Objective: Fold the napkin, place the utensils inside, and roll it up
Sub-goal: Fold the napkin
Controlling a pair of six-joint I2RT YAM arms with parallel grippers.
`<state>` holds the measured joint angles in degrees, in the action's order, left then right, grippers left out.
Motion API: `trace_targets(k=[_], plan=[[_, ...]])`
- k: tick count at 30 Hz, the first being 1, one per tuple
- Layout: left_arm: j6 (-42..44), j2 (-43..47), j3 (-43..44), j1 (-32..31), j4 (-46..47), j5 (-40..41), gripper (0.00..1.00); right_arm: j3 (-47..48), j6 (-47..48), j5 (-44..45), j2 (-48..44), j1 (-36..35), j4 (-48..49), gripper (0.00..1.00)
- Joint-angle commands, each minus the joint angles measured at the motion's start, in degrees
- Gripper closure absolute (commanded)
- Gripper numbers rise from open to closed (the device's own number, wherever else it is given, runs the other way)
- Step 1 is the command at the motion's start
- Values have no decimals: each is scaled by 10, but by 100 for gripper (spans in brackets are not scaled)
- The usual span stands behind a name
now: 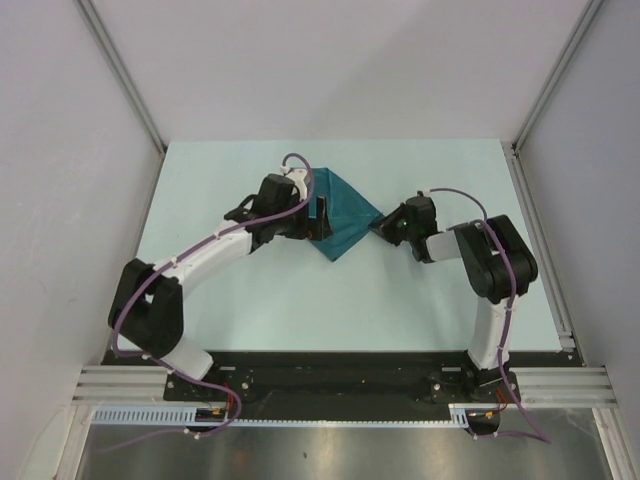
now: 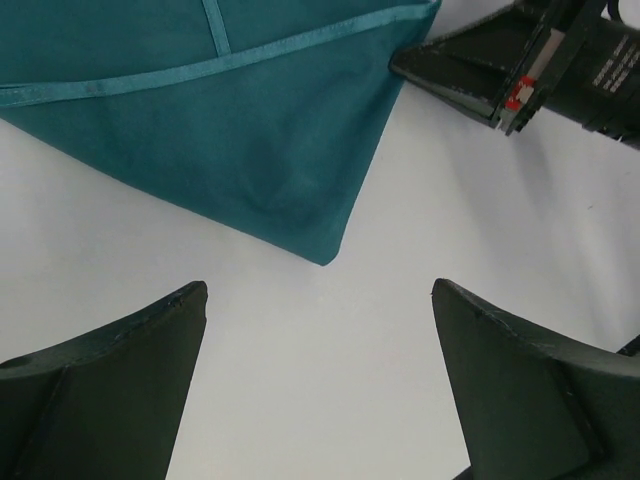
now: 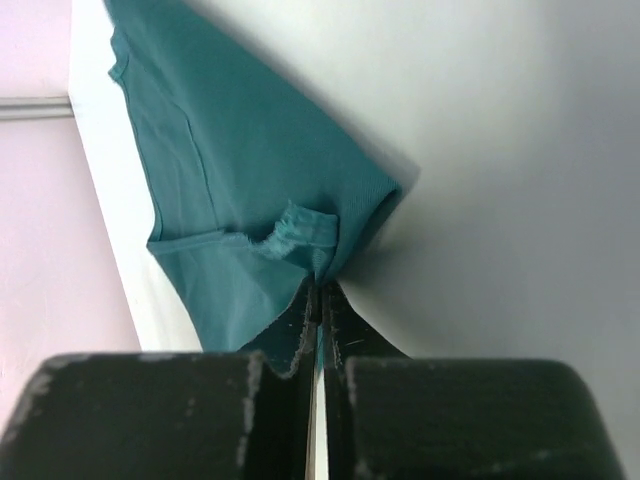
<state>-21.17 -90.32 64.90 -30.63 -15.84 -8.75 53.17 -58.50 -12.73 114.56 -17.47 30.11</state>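
Note:
The dark teal napkin (image 1: 345,212) lies folded on the pale table, a pointed corner toward the near edge. My right gripper (image 1: 380,226) is shut on the napkin's right corner; in the right wrist view the cloth (image 3: 240,190) bunches up where the closed gripper (image 3: 322,285) pinches it. My left gripper (image 1: 318,222) stands at the napkin's left side, open. Seen from the left wrist, that gripper (image 2: 318,290) is over bare table just short of the napkin's (image 2: 230,130) corner, with the right gripper (image 2: 450,70) at the top right. No utensils are in view.
The pale table (image 1: 300,300) is bounded by white walls at the back and sides. A metal rail (image 1: 540,250) runs along its right edge. The arms' black base bar (image 1: 330,375) lines the near edge.

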Motion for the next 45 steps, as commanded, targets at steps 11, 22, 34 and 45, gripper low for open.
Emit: trace_targets(k=[11,22,34,45], plan=[[-22,123,-82,-2,22,6,2,-150,-74,196,-255,-91,-131,100],[-52,243,-210,-3,61,-8,2,-265,-189,347,-409,-256,-262,100],[-70,303,-307,-6,84,1,1,-198,-164,472,-494,-450,-489,40],[-84,253,-315,-5,128,-7,0,-198,117,255,-548,-228,-474,14]])
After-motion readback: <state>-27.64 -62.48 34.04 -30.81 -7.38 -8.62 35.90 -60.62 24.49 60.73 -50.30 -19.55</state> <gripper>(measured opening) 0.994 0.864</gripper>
